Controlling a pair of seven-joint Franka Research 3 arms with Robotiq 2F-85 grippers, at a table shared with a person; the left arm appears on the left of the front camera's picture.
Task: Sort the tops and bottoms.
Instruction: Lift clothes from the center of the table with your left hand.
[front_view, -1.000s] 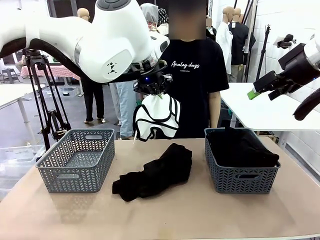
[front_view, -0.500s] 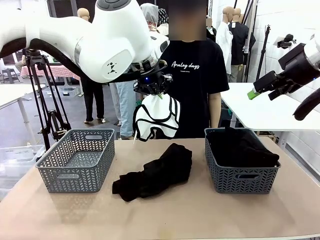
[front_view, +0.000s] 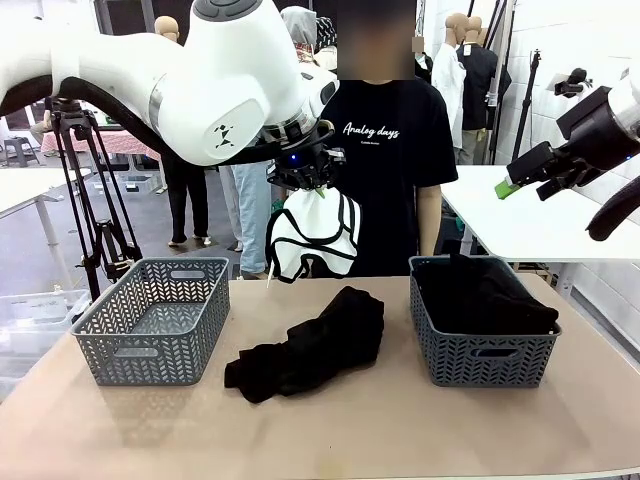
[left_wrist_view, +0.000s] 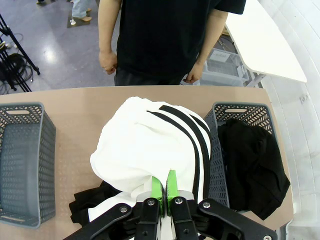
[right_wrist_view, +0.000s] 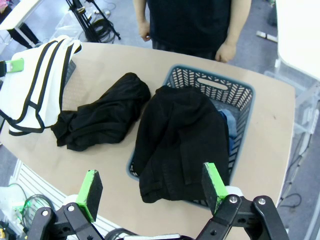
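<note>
White garment clamped in left claw; right claw apart; two baskets.

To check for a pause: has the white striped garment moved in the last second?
No. The white striped garment hangs in the same place relative to the left basket, held by the left end effector.

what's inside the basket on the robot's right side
A black garment fills the right basket and spills over its rim. A bit of blue fabric peeks out beneath it; anything else underneath is covered.
</note>
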